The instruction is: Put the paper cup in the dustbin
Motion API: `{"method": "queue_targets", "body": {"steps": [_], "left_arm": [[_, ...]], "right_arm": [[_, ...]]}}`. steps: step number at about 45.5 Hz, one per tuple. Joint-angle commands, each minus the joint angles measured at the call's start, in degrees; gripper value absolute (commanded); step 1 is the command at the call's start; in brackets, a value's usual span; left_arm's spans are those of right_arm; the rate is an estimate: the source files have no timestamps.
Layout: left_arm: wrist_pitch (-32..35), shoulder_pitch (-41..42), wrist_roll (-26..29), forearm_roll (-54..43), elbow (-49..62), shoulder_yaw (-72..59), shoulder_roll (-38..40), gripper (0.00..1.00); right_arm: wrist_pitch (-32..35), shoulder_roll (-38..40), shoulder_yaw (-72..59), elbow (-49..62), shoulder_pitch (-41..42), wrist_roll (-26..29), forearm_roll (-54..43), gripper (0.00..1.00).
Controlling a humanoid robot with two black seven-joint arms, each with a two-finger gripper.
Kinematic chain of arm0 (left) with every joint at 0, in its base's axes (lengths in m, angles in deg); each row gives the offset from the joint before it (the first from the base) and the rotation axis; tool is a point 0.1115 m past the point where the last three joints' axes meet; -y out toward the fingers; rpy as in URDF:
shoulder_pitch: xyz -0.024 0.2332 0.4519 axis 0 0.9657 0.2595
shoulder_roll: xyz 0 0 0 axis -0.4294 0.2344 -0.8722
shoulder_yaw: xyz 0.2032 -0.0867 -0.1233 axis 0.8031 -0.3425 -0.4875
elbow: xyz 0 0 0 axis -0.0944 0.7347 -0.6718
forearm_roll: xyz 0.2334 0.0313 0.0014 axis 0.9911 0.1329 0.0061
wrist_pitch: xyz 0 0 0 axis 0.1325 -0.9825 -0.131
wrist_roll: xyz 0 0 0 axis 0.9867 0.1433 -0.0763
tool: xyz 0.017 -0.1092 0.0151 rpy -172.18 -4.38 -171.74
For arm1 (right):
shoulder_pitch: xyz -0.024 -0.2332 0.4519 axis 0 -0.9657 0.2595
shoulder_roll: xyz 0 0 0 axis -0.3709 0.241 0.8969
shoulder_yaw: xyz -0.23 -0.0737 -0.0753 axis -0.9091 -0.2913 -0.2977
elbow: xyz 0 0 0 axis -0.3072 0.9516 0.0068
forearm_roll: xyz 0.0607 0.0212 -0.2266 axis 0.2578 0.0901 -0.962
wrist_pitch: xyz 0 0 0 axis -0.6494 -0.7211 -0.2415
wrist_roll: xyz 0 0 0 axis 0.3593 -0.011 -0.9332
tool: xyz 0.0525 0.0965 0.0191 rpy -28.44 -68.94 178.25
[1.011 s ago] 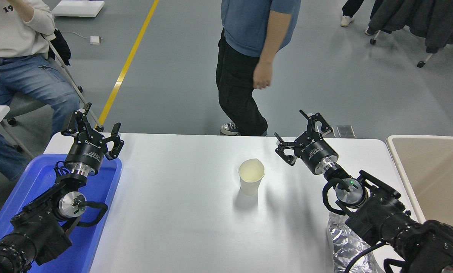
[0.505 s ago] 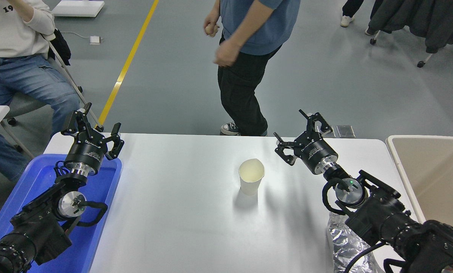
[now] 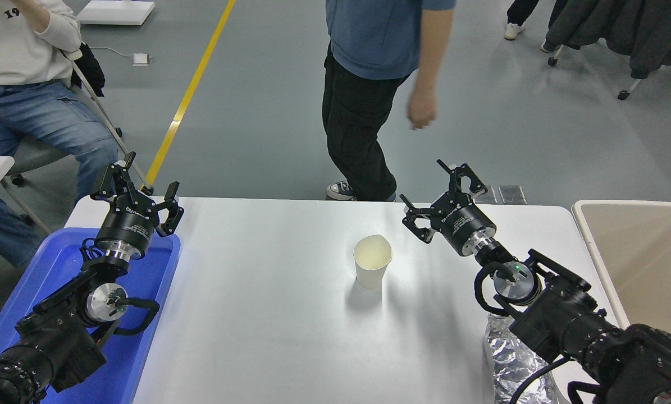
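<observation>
The paper cup (image 3: pixel 372 267), small, plain and cream-white, stands upright near the middle of the white table (image 3: pixel 268 314). The beige dustbin (image 3: pixel 644 252) stands at the table's right edge. My right gripper (image 3: pixel 432 195) is open and empty, raised over the table's far side, to the right of the cup and a little beyond it, apart from it. My left gripper (image 3: pixel 137 185) is open and empty, parked at the far left over the far end of the blue tray.
A shallow blue tray (image 3: pixel 60 269) lies at the table's left under the left arm. Crumpled silver foil (image 3: pixel 509 359) lies under the right arm at the front right. A person in a blue shirt (image 3: pixel 380 84) stands at the far side; another sits at the top left.
My right gripper has shifted slightly to the left, toward the cup. The standing person's hand has swung to the right. The cup has not moved.
</observation>
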Motion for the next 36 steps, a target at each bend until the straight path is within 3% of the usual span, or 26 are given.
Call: {"method": "queue_targets", "body": {"steps": [1,24,36], "left_arm": [[0.08,0.00,0.00,0.00,-0.01,0.00,0.00,1.00],[0.08,0.00,0.00,0.00,-0.10,0.00,0.00,1.00],[0.08,0.00,0.00,0.00,-0.10,0.00,0.00,1.00]], "right_arm": [[0.12,0.00,-0.18,-2.88,-0.57,0.00,-3.72,1.00],[-0.41,5.27,-1.06,-17.73,-0.57,0.09,-15.76,1.00],[-0.32,5.54,-1.24,-19.93,1.36,0.26,-30.61,1.00]]}}
